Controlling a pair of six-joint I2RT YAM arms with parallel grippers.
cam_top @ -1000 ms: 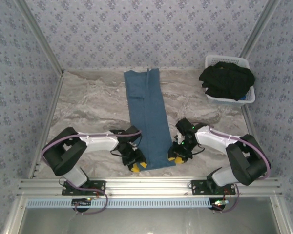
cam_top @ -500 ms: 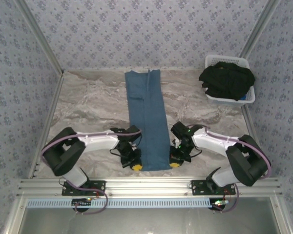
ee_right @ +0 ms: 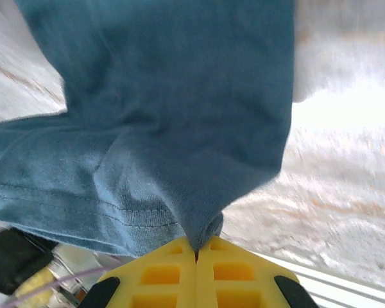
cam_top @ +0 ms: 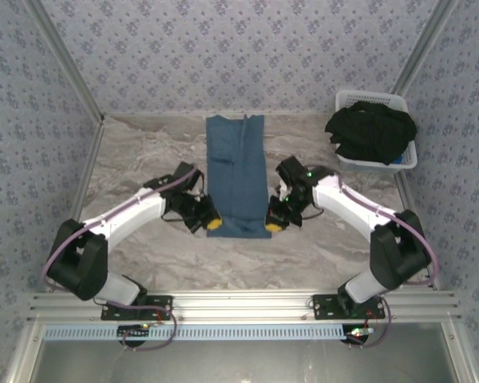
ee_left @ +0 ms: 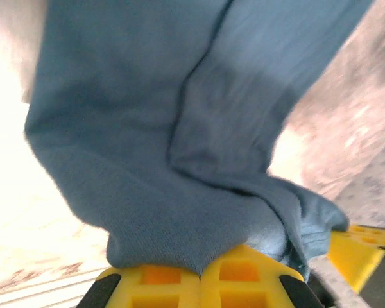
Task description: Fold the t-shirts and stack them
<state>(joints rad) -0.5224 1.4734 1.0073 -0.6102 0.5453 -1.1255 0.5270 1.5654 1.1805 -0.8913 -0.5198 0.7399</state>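
Note:
A teal-blue t-shirt [cam_top: 236,171], folded into a long narrow strip, lies down the middle of the marble table. My left gripper [cam_top: 213,224] is shut on its near left corner, and the cloth [ee_left: 179,160] hangs from the yellow fingertips [ee_left: 160,282]. My right gripper [cam_top: 271,226] is shut on the near right corner, with the hemmed cloth [ee_right: 167,147] pinched between its yellow fingertips [ee_right: 231,273]. The near end is lifted off the table. Black t-shirts [cam_top: 372,131] are piled in the white basket [cam_top: 347,100] at the back right.
Patterned walls and metal rails close the table [cam_top: 144,159] in at the back and both sides. The basket stands against the right wall. Both arms reach in from the near edge, one on each side of the strip.
Both grippers closed on the near corners of the teal t-shirt, then carried that end away from the near edge toward the table's middle, so the strip now looks shorter.

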